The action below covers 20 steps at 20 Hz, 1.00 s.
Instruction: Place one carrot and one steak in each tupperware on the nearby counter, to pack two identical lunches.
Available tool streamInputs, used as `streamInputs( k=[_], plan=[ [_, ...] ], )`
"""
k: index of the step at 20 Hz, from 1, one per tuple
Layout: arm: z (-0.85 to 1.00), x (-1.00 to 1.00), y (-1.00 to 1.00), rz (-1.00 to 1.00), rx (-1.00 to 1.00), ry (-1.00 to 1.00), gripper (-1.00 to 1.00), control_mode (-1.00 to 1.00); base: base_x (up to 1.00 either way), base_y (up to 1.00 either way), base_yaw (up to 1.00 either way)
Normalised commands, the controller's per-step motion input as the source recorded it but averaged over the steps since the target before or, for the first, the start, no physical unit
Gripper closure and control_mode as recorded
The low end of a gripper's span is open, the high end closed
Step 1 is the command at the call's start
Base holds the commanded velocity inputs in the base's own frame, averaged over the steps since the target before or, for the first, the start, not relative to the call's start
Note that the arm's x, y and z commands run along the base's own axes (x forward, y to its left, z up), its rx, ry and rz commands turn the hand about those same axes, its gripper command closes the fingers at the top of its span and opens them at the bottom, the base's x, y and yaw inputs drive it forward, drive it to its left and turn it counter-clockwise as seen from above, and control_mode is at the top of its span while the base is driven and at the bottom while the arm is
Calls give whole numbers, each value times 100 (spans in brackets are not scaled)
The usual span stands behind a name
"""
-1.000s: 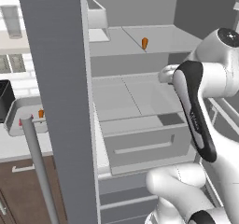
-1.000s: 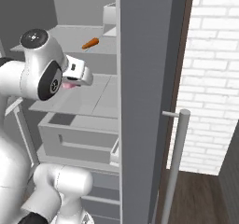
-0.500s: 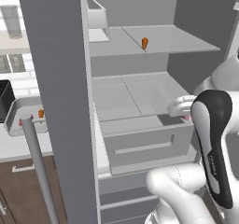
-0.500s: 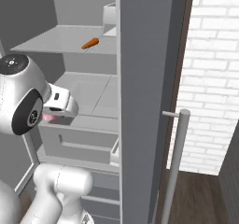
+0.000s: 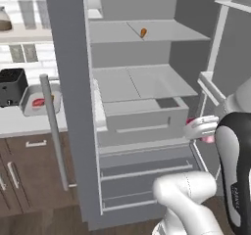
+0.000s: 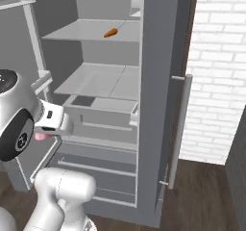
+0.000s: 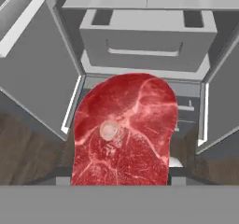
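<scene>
The robot arm (image 5: 230,160) is glossy white, with rounded, swollen links. One link has a wide black band along its side, with small pale lettering too small to read. In the right base view a joint (image 6: 17,134) has a dark round cap with small bolt marks on it. The hand (image 6: 50,121) is a boxy white block with small dark spots.

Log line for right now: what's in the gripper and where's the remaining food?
gripper: shut on steak | position: outside open fridge | carrot: on fridge top shelf | tupperware: on counter, holds a steak
</scene>
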Motion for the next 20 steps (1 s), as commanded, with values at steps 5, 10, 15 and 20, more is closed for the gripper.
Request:
streamInputs(
  k=[5, 10, 15, 20],
  plan=[
    [0, 0, 0, 0, 0, 0, 100, 100, -76, 22, 47],
    [0, 0, 0, 0, 0, 0, 100, 100, -76, 16, 68],
    [0, 0, 0, 0, 0, 0, 100, 100, -66, 34, 70],
    [0, 0, 0, 0, 0, 0, 100, 100, 30, 48, 73]
  ],
)
